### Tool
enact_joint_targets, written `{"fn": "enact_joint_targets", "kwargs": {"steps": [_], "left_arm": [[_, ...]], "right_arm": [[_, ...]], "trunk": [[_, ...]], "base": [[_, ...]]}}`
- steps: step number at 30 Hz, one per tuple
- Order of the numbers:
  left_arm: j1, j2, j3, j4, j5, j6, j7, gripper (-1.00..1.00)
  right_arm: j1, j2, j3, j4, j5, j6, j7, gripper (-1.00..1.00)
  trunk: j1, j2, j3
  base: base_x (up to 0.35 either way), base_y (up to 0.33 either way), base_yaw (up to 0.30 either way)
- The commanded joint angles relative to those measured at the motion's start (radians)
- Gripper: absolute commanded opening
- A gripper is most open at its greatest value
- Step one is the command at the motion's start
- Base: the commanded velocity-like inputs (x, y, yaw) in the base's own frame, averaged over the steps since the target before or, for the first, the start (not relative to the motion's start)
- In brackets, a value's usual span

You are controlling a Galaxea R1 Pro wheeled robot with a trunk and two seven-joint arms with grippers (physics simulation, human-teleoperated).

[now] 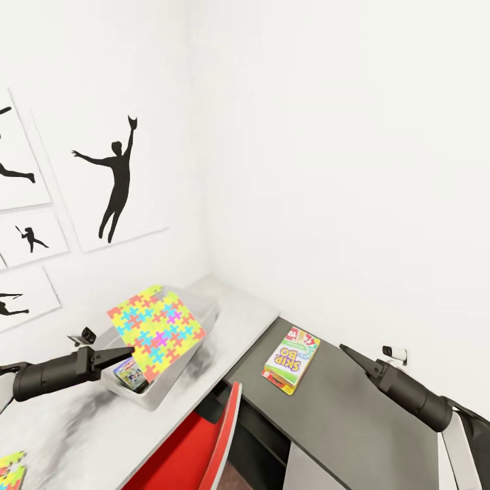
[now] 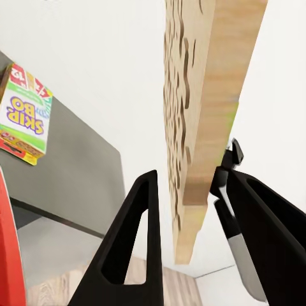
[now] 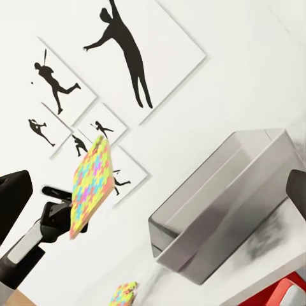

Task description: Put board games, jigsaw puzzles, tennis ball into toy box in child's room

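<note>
My left gripper [image 1: 129, 352] is shut on a bright multicoloured jigsaw puzzle [image 1: 158, 328], holding it tilted in the air over the grey toy box [image 1: 155, 395] on the pale table. In the left wrist view the puzzle's wooden back [image 2: 191, 115] stands between the fingers [image 2: 137, 242]. A small board game [image 1: 131, 373] lies inside the box. A Skip-Bo board game [image 1: 292, 358] lies on the dark table, a little left of my right gripper [image 1: 342, 348]. The right gripper is open, its fingers [image 3: 13, 197] spread wide and empty. A second puzzle [image 1: 12, 469] lies at the pale table's near left.
A red chair [image 1: 204, 442] stands between the two tables, just in front of the toy box. Framed silhouette pictures [image 1: 116, 177] hang on the left wall. The white room corner is close behind both tables.
</note>
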Motion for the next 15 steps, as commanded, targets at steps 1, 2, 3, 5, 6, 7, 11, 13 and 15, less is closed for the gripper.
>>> {"fn": "enact_joint_targets", "kwargs": {"steps": [1, 2, 3, 5, 6, 7, 11, 13, 15], "left_arm": [[-0.001, 0.0, 0.002, 0.002, -0.002, 0.003, -0.003, -1.0], [-0.001, 0.0, 0.005, 0.004, -0.002, 0.003, -0.002, -1.0], [-0.005, 0.0, 0.008, 0.006, -0.002, 0.004, 0.0, -1.0], [-0.03, 0.003, 0.012, 0.008, -0.001, 0.006, 0.004, -1.0], [-0.042, 0.003, 0.013, 0.01, 0.0, 0.007, 0.005, -1.0], [-0.075, 0.003, 0.012, 0.015, 0.001, 0.008, 0.007, -1.0], [-0.206, 0.003, 0.013, 0.106, -0.001, 0.009, 0.036, -1.0], [-0.266, 0.002, 0.012, 0.172, -0.002, 0.009, 0.066, -1.0], [-0.327, -0.003, 0.011, 0.25, -0.002, 0.008, 0.119, -1.0]], "right_arm": [[-0.001, 0.0, -0.001, 0.0, -0.003, 0.008, 0.001, 1.0], [-0.001, 0.0, 0.0, -0.002, -0.003, 0.008, 0.001, 1.0], [-0.001, 0.0, 0.0, -0.004, -0.004, 0.008, 0.002, 1.0], [-0.001, 0.0, -0.001, -0.007, -0.002, 0.008, 0.002, 1.0], [-0.001, 0.0, -0.001, -0.008, -0.002, 0.008, 0.001, 1.0], [-0.001, 0.0, -0.001, -0.009, -0.002, 0.008, 0.001, 1.0], [-0.001, -0.001, -0.02, -0.01, 0.0, 0.01, -0.001, 1.0], [-0.001, -0.001, -0.033, -0.01, 0.001, 0.013, -0.002, 1.0], [-0.001, -0.002, -0.052, -0.01, 0.002, 0.016, -0.002, 1.0]], "trunk": [[0.0, -0.002, -0.002], [0.0, -0.002, -0.002], [0.0, -0.002, -0.002], [0.0, -0.002, -0.002], [0.0, -0.002, -0.002], [0.0, -0.002, -0.002], [0.0, -0.002, -0.002], [0.0, -0.002, -0.002], [0.0, -0.002, -0.002]], "base": [[0.0, 0.0, 0.0], [0.0, 0.0, 0.0], [0.0, 0.0, 0.0], [0.0, 0.0, 0.0], [0.0, 0.0, 0.0], [0.0, 0.0, 0.0], [0.0, 0.0, 0.0], [0.0, 0.0, 0.0], [0.0, 0.0, 0.0]]}}
